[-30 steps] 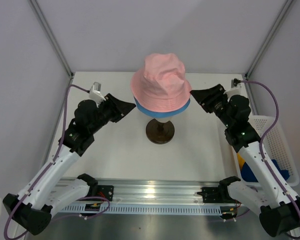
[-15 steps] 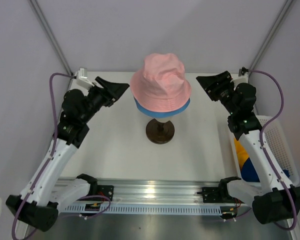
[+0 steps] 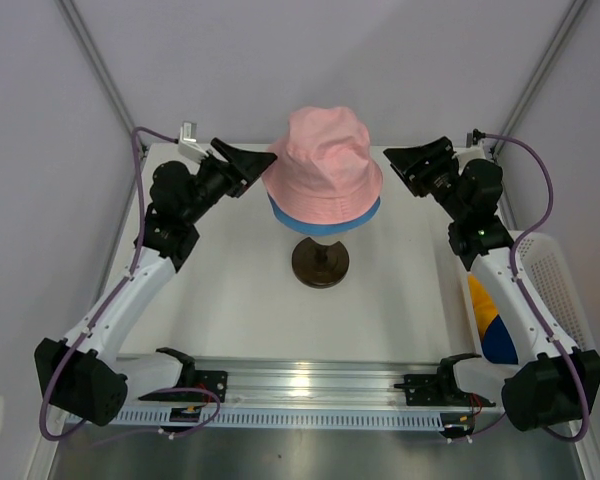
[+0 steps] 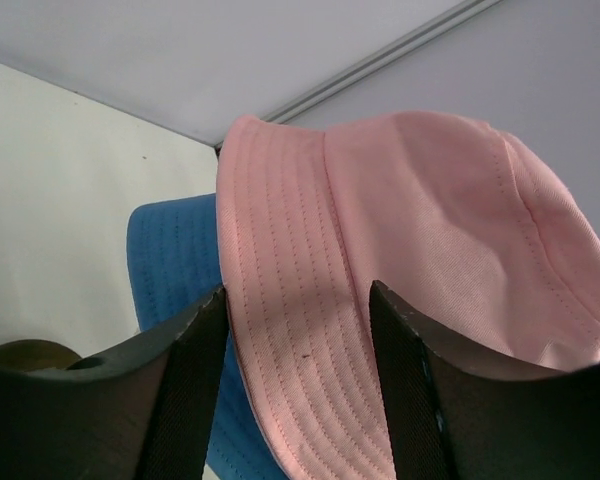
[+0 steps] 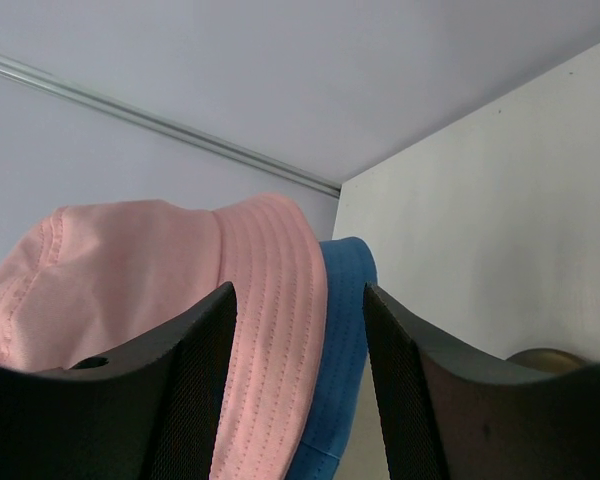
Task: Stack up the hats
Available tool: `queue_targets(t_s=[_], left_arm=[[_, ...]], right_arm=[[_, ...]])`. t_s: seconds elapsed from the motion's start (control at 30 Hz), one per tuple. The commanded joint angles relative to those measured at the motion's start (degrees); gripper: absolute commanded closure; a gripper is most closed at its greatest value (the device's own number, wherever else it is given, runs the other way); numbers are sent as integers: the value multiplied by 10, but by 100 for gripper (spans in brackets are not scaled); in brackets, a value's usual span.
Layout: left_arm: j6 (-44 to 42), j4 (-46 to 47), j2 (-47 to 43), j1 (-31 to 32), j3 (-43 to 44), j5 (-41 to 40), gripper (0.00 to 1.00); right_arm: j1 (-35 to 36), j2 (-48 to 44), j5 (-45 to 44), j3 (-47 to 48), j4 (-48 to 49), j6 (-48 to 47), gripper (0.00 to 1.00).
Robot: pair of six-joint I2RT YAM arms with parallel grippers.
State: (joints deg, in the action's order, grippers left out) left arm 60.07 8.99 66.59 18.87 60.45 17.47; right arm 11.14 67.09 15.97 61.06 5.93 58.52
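A white table fills a small booth with pale grey walls. My left gripper is raised at the left side of the pink hat, with its jaws well apart and nothing pinched between them. In the left wrist view the stitched pink brim lies just past the fingertips. I cannot tell whether they brush it. My right gripper mirrors it on the right side, also spread and holding nothing, with the brim just past its fingertips.

The pink hat sits over the blue hat, whose rim shows as a band underneath. Both rest on a stand with a dark round foot in the middle of the table. The yellow hat and the navy hat lie in a white basket at the right edge, beside my right arm.

A second ago both grippers were lower, narrower and tight against the brim. Since then they have risen and opened wider. I judge that the pink hat is released and settled, so two hats are stacked and two remain in the basket.
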Motion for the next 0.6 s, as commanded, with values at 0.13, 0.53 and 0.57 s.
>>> queue_targets(t_s=[0.13, 0.53, 0.57], left_arm=[[39, 62, 24, -4, 13, 34, 57], [32, 55, 39, -3, 3, 30, 99], [32, 56, 39, -3, -1, 29, 99]], right_arm=[[4, 30, 27, 27, 58, 34, 43], [27, 15, -13, 6, 42, 43, 43], [33, 16, -13, 7, 46, 44, 43]])
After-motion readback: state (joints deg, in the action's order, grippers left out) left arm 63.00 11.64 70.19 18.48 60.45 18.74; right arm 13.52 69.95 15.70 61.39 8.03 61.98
